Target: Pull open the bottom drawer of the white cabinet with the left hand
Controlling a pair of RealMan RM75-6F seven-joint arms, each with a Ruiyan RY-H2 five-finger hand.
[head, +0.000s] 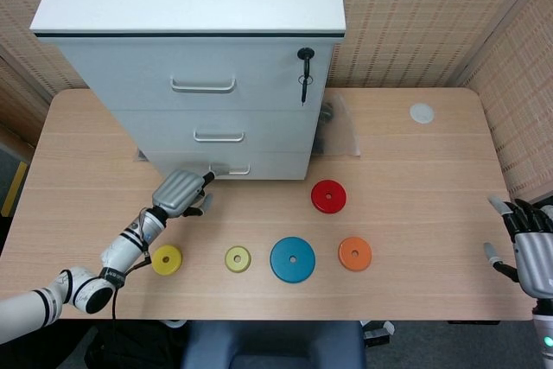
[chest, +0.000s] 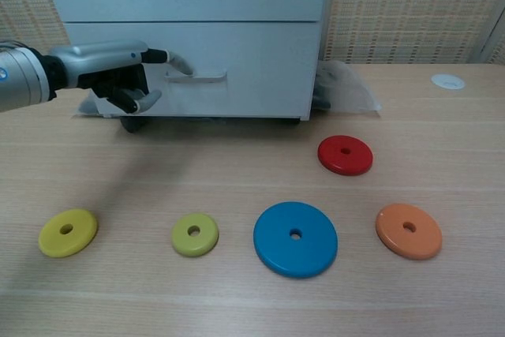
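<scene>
The white cabinet stands at the back left of the table. Its bottom drawer is closed, with a small metal handle. My left hand is right in front of that drawer, slightly left of the handle. Its forefinger stretches out with the tip at the handle's left end; the other fingers are curled and hold nothing. My right hand hangs at the table's right front edge, fingers spread and empty.
Coloured discs lie in front of the cabinet: yellow, yellow-green, blue, orange, red. A key sticks out of the top drawer's lock. A clear plastic bag lies right of the cabinet.
</scene>
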